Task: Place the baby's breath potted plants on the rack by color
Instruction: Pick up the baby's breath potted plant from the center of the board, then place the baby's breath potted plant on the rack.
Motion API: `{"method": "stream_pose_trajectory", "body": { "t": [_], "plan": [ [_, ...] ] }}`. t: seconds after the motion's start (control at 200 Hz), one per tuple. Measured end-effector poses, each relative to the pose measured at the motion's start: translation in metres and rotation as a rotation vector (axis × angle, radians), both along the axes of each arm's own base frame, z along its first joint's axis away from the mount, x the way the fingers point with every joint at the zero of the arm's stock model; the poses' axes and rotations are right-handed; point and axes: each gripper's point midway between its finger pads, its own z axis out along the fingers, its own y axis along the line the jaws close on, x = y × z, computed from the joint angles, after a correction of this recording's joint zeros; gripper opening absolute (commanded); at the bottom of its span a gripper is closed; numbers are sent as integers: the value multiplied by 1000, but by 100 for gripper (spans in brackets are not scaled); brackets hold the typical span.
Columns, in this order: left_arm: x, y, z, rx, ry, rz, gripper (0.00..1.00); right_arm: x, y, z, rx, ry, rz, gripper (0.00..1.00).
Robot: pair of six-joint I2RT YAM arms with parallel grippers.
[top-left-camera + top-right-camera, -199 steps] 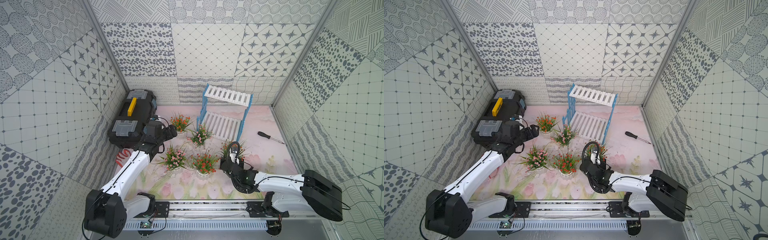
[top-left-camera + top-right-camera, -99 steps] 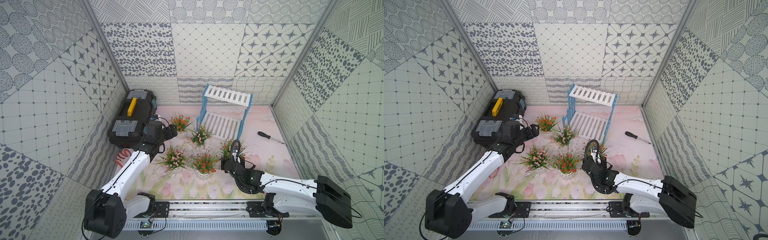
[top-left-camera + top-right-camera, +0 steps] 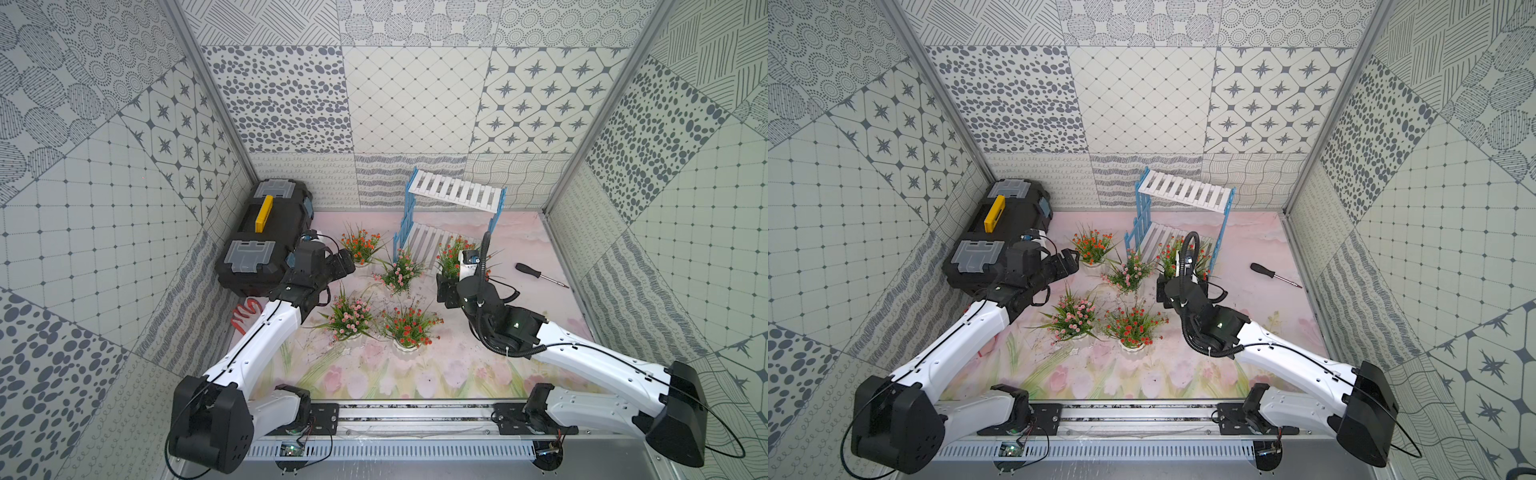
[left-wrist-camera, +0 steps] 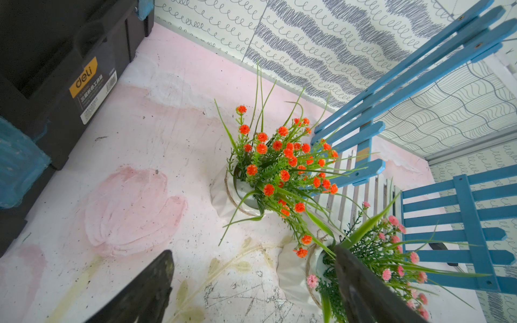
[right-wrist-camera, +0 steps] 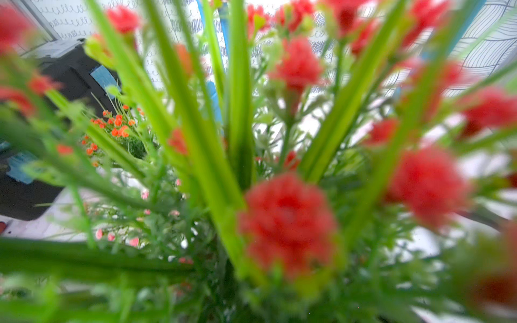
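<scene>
Before the rack (image 3: pixel 455 193), at the front edge of its lower tier, the first orange-red plant (image 3: pixel 452 253) is gripped by the right tool (image 3: pixel 451 274). This tool is held wide about the plant's base, and the pot itself is hidden by leaves. On the counter (image 3: pixel 415 374), beside the rack's side frame nearest the black toolbox (image 3: pixel 264 232), the second orange-red plant (image 3: pixel 359 245) is set upright. The first pink plant (image 3: pixel 401 272) is found just in front of that frame. Further in front of the rack, the second pink plant (image 3: pixel 349 316) and the third orange-red plant (image 3: pixel 411 324) are placed side by side. The left tool (image 4: pixel 253 251) is kept wide and empty between the rack and the toolbox, near the second orange-red plant.
</scene>
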Motion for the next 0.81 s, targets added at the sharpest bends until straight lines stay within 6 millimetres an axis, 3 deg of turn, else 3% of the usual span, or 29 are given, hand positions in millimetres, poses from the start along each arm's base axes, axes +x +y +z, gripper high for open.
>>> {"method": "stream_pose_trajectory", "body": {
  "t": [0.12,0.48,0.805],
  "plan": [
    [0,0,0,0,1,0,90,25,3,-2,-24,30,-3,77],
    [2,-1,0,-2,-7,-1,90,103,17,-62,-121,144,4,79],
    [4,-2,-1,-4,-7,-3,90,163,35,-80,-105,103,21,81]
  ]
}}
